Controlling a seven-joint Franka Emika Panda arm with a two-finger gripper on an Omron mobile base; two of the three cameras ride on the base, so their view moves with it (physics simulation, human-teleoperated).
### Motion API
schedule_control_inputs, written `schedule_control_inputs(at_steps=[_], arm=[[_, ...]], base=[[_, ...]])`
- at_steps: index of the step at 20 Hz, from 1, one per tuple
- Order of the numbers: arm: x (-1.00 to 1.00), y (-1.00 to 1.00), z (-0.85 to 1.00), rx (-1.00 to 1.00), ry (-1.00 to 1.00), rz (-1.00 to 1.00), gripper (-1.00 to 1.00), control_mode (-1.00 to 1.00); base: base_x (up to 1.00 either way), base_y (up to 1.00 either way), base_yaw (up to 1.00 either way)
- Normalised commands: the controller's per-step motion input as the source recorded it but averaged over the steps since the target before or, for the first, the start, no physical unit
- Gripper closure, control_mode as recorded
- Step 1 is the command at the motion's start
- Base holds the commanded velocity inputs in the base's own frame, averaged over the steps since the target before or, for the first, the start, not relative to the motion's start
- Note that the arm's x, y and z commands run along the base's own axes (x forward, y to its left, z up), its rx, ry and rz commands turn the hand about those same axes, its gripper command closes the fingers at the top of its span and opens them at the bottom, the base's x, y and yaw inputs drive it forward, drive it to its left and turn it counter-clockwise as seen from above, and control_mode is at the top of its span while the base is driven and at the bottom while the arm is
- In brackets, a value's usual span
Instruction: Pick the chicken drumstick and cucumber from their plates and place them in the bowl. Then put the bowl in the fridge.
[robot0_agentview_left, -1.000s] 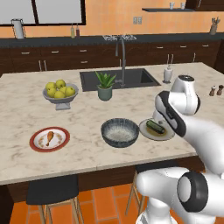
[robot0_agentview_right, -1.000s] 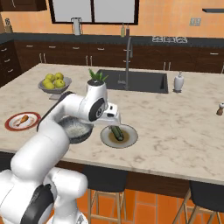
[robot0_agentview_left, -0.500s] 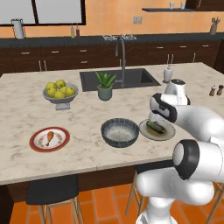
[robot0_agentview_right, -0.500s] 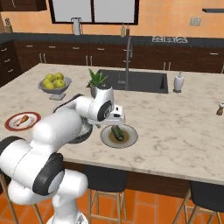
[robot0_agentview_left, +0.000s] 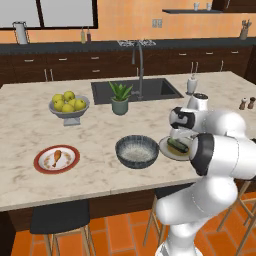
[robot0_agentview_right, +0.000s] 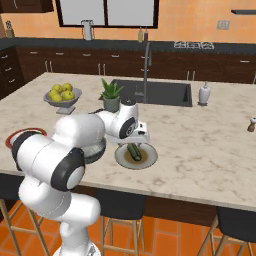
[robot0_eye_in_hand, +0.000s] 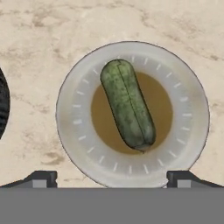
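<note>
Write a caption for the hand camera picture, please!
Open gripper hovering above the cucumber lying on its olive-beige plate on the marble counter.

The bench (robot0_agentview_left: 30, 125) is a pale marbled island top with a dark sink (robot0_agentview_left: 135, 90) sunk into its far half. Taking the sink as the landmark: a potted plant (robot0_agentview_left: 120, 97) stands at its near left corner, and a silver bowl of yellow fruit (robot0_agentview_left: 69, 106) sits farther left. A white soap dispenser (robot0_agentview_left: 191, 84) stands just right of the sink. Nearer than the sink, toward the front edge, rest the dark grey bowl (robot0_agentview_left: 137, 151) and, just right of it, the olive-beige plate (robot0_eye_in_hand: 192, 113). The red-rimmed plate (robot0_agentview_left: 56, 159) lies well left of these. Two small shakers (robot0_agentview_left: 247, 103) stand far right of the sink.
</note>
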Motion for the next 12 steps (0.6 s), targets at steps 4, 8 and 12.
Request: schedule_control_inputs(at_steps=[4, 8, 12], arm=[[0.36, -0.07, -0.38, 0.00, 0.00, 0.04, -1.00, -1.00], [0.50, -0.09, -0.35, 0.00, 0.00, 0.04, -1.00, -1.00], [0.36, -0.03, -0.34, 0.00, 0.00, 0.03, -1.00, -1.00]], base=[[0.00, 0.00, 0.00], [0.00, 0.00, 0.00], [0.00, 0.00, 0.00]])
